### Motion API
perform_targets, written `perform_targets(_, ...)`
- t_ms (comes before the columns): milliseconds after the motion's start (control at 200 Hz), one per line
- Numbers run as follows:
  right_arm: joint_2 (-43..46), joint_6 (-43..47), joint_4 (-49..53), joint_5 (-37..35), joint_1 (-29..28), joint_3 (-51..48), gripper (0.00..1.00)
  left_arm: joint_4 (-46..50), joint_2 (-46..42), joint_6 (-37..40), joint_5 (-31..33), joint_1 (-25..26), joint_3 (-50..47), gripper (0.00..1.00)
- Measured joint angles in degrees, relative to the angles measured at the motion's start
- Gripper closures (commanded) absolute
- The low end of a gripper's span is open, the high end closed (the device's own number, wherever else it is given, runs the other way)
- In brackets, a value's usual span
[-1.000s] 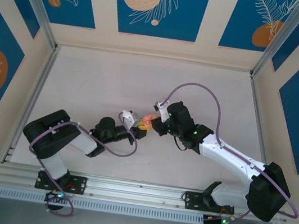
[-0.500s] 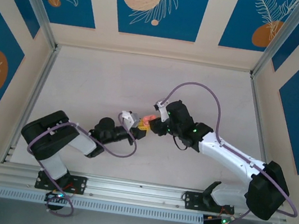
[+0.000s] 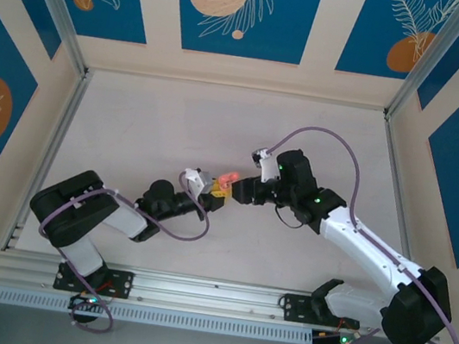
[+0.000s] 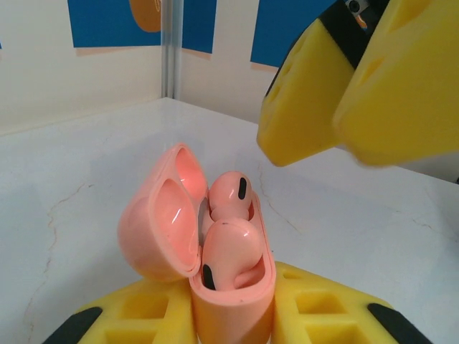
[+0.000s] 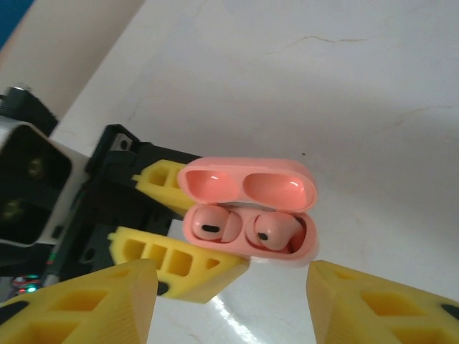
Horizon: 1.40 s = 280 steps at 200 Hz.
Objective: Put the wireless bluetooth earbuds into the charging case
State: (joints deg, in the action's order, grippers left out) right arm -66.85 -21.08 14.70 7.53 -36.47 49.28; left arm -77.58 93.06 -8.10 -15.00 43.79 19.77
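My left gripper (image 4: pixel 233 319) pinches one open case (image 5: pixel 247 185) holding two earbuds (image 5: pixel 212 225), my right gripper (image 5: pixel 229 297) spread apart at its three o'clock

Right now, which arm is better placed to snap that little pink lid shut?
Probably right. The right gripper is open and empty beside the case, facing its raised lid; the left gripper is shut on the case, both earbuds seated.

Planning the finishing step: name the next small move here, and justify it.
Probably swing the right tool, open and clear, against the lid to press it shut: both earbuds sit in their wells of the charging case, which the left tool grips.
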Motion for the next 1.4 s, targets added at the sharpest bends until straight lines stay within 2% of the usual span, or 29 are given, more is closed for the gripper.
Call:
perform_targets(225, 3.8, -1.1, -0.1, 6.7, 5.2, 0.0, 0.47, 0.0, -0.7, 2.3, -2.9, 0.0, 0.0, 0.76)
perform_targets(390, 4.3, -0.7, -0.4, 14.8, 10.0, 0.0, 0.41, -0.1, -0.8, 4.2, -6.7, 0.0, -0.1, 0.75)
perform_targets(550, 1.7, 0.1, -0.5, 25.0, 14.3, 0.0, 0.39, -0.1, -0.8, 4.5, -10.4, 0.0, -0.1, 0.75)
perform_targets(735, -3.7, 1.7, 0.2, 31.6, 15.1, 0.5, 0.39, 0.0, -0.8, 4.4, -13.6, 0.0, 0.4, 0.75)
perform_targets(1115, -9.1, 4.4, 1.3, 36.5, 13.3, 2.1, 0.44, -0.2, -0.8, 3.9, -15.1, 0.0, 1.1, 0.74)
perform_targets(1400, -6.4, 5.9, 2.1, 36.0, 13.5, 1.6, 0.53, -1.2, -0.8, 3.6, -14.9, 0.0, 1.4, 0.74)
